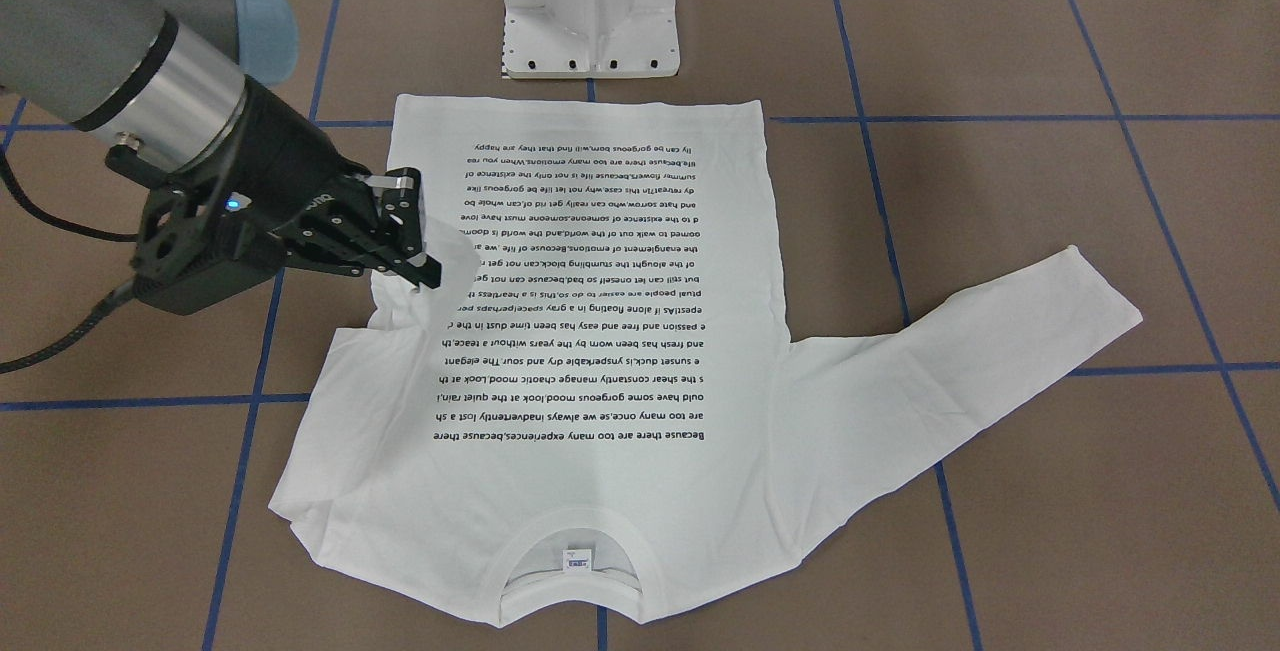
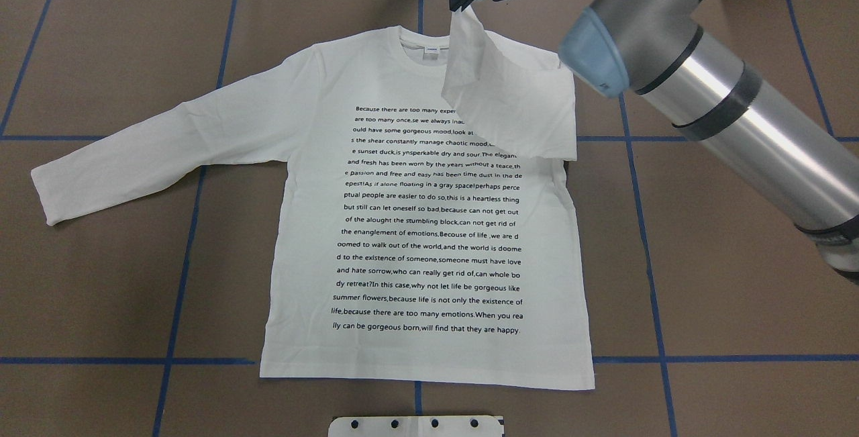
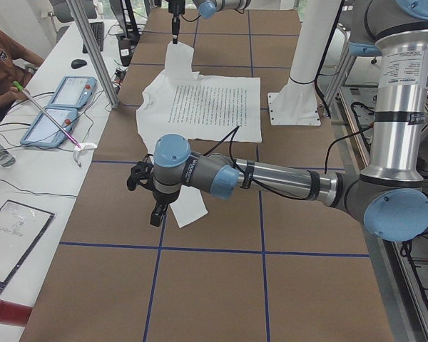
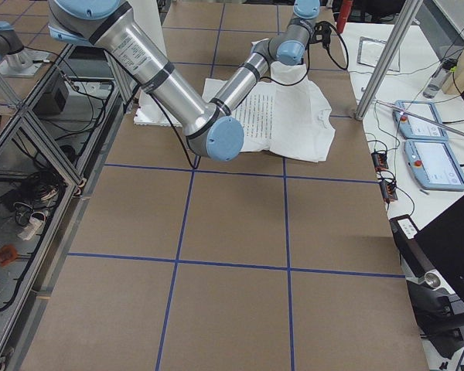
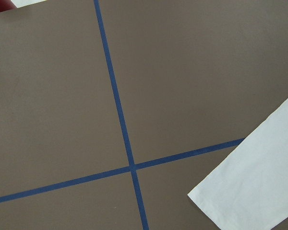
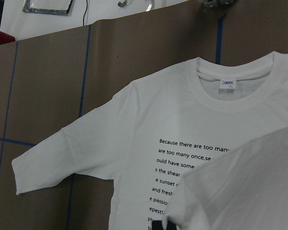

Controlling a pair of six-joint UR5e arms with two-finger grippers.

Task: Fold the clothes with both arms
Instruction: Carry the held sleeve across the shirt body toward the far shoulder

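The white long-sleeved T-shirt (image 2: 429,222) lies flat on the brown table, printed text up, with its collar (image 6: 230,91) on the side away from the robot. My right gripper (image 1: 415,231) is shut on the cuff of the shirt's left sleeve (image 2: 490,88) and holds it up over the chest. The sleeve hangs folded across the first text lines. The right sleeve (image 2: 134,148) lies spread out flat. My left gripper (image 3: 155,203) hovers just beyond that sleeve's cuff (image 5: 259,182). It shows only in the exterior left view, so I cannot tell its state.
The white pedestal base (image 1: 590,11) stands just behind the shirt's hem. Blue tape lines (image 5: 120,115) cross the brown table. An operators' bench with tablets (image 3: 57,107), a metal post (image 3: 93,50) and a person (image 3: 3,57) lies beyond the collar side.
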